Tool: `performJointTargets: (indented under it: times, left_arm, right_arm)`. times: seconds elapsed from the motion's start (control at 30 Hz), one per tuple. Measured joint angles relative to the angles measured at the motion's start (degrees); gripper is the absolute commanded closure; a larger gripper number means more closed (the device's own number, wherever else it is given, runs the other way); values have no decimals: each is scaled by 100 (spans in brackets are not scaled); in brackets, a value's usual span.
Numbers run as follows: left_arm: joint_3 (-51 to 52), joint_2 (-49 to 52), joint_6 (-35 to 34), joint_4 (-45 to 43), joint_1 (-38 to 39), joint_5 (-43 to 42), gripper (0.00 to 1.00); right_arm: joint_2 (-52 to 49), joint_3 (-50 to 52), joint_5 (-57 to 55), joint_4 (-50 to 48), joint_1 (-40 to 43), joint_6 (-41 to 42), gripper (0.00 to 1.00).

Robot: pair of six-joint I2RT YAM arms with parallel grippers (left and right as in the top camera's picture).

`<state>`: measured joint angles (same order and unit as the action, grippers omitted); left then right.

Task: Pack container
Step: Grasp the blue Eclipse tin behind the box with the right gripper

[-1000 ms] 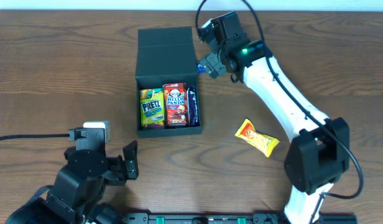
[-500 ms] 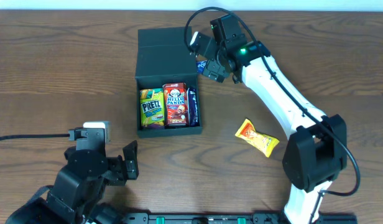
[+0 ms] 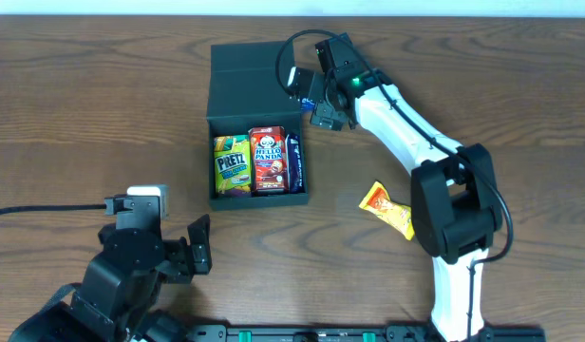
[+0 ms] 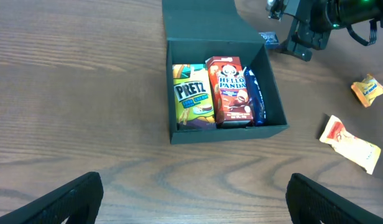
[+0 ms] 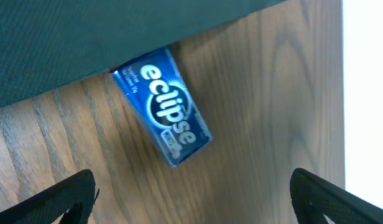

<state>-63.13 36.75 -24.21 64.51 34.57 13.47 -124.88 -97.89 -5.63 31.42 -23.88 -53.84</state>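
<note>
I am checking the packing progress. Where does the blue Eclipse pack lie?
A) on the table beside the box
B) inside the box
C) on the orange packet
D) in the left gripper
A: the Eclipse pack lies on the bare table, just outside the wall of the container.

The open dark container (image 4: 229,133) sits on the wooden surface (image 4: 73,93), holding a Pretz box (image 4: 193,96), a Hello Panda box (image 4: 230,92) and a dark blue packet (image 4: 256,99) side by side. A small blue pack (image 4: 270,39) lies just beside its far right corner, near the right gripper (image 4: 298,50). An orange packet (image 4: 369,90) and a red-and-cream packet (image 4: 349,143) lie well to the right.
</note>
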Motion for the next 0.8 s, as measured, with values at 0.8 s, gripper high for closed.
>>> performJointTargets:
  times: [0.8]
  left_arm:
    - [0,0,0,2,0,0,5]
  right_arm:
    - [-111,-42,1233,350,321,-651,1]
